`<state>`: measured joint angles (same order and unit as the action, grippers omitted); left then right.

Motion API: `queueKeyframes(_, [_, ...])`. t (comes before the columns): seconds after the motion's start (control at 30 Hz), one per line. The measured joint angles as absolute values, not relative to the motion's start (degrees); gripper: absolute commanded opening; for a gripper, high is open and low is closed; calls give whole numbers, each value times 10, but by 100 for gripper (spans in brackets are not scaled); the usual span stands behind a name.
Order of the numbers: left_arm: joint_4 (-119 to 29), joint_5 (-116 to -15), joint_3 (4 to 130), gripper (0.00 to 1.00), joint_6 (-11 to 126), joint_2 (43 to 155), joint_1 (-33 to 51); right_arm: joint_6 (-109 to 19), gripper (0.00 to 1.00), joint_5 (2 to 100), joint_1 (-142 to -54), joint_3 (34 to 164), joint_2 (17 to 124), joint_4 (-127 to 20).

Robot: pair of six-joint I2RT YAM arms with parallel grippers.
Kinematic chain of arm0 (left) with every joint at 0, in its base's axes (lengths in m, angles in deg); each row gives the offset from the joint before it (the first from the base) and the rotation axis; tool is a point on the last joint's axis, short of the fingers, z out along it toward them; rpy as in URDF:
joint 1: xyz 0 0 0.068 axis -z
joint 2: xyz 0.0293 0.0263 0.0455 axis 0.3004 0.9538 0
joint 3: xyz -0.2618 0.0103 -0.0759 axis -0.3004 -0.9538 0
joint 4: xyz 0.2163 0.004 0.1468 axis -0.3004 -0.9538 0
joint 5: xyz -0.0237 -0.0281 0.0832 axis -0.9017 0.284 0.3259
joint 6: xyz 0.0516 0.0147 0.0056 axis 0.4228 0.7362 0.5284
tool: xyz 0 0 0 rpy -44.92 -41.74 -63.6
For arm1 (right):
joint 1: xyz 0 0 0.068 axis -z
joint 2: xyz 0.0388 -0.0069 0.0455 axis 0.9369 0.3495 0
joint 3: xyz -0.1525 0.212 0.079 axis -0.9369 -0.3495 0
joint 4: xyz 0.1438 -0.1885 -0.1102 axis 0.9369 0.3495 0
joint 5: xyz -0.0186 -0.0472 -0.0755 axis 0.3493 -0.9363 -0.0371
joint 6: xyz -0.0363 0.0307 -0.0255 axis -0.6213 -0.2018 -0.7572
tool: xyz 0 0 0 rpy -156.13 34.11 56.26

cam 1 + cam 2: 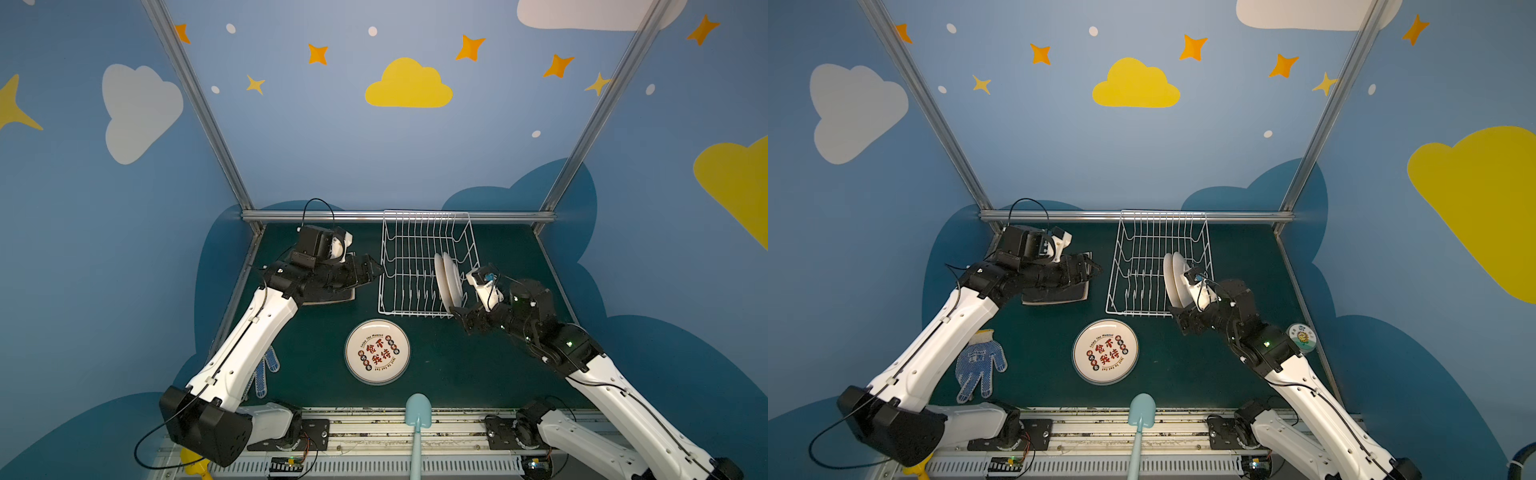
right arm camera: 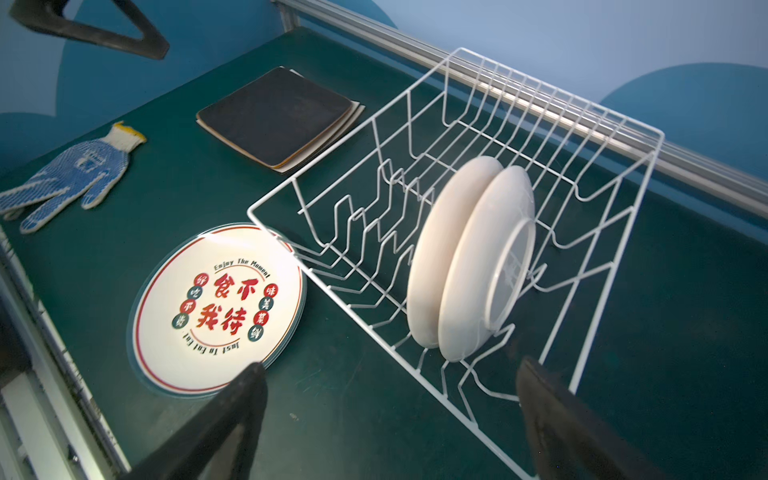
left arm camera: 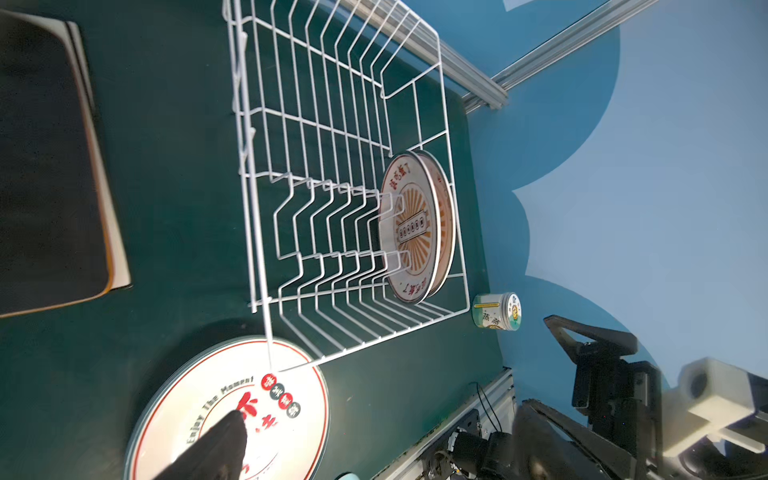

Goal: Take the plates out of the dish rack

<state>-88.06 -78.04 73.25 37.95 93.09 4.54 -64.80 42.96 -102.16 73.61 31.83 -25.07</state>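
The white wire dish rack (image 1: 426,212) (image 1: 1163,212) stands at the back of the table. Two round white plates (image 1: 449,282) (image 1: 1173,278) (image 3: 415,226) (image 2: 469,257) stand upright at its right end. Another round plate (image 1: 377,351) (image 2: 220,303) with red print lies flat in front of the rack. A stack of square plates (image 1: 1059,295) (image 2: 278,114), black one on top, lies left of the rack. My left gripper (image 1: 372,272) (image 3: 380,440) hangs open over that stack, holding nothing. My right gripper (image 1: 463,318) (image 2: 390,374) is open and empty at the rack's near right corner, close to the standing plates.
A blue-dotted work glove (image 1: 980,365) (image 2: 70,174) lies at the front left. A light blue shovel (image 1: 417,415) pokes in over the front rail. A small round jar (image 1: 1302,337) (image 3: 496,311) sits by the right edge behind my right arm.
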Motion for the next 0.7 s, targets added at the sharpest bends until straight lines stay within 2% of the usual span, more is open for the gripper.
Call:
queueKeyframes(0.23, [-823, -771, 749, 92, 348, 1004, 92, -575, 93, 416, -976, 738, 322, -246])
queueKeyframes(0.47, [-795, -775, 843, 83, 335, 1121, 119, -535, 93, 414, -951, 718, 315, -255])
queueKeyframes(0.67, [-798, -799, 931, 58, 329, 1231, 135, -528, 93, 412, -936, 712, 310, -264])
queueKeyframes(0.7, [-800, -804, 945, 57, 329, 1249, 137, -528, 93, 411, -936, 710, 307, -268])
